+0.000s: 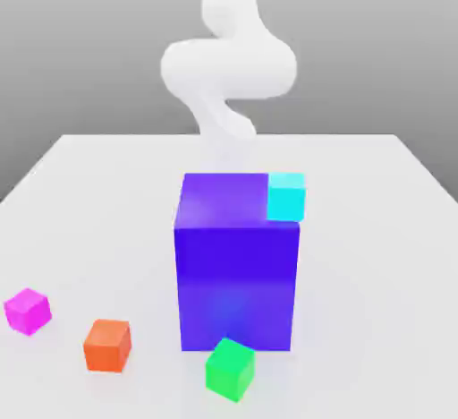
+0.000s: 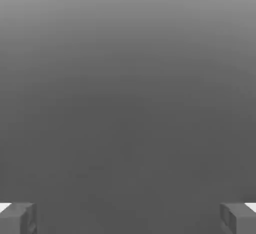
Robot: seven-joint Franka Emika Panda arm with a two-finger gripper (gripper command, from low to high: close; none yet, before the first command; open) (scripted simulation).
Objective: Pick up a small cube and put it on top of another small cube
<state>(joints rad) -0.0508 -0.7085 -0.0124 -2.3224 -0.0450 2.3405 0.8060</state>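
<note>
- While the white robot arm (image 1: 228, 68) hangs above the far part of the white table (image 1: 376, 184), the small bright magenta cube (image 1: 27, 311) sits untouched near the table's front edge, toward the corner on the exterior view's left.
- Beside it along that front edge stand a small orange cube (image 1: 107, 346) and, further toward the exterior view's right, a small green cube (image 1: 230, 370) that sits just in front of the large blue-violet block (image 1: 237, 265) at the table's middle.
- A small cyan cube (image 1: 286, 196) appears at the big block's upper far corner; whether it rests on the block or stands behind it cannot be told.
- The task looks barely begun: no cube is lifted and none is stacked on another small one, so the approach, the grasp, the carry and the placing are all left.
- The gripper (image 2: 128, 218) is spread wide and empty, its two grey fingertips (image 2: 17, 218) standing at opposite sides of the hand view.
- The exterior view gives the whole layout of cubes and the arm's bulk; the hand view adds the parted fingertips against plain grey background.
</note>
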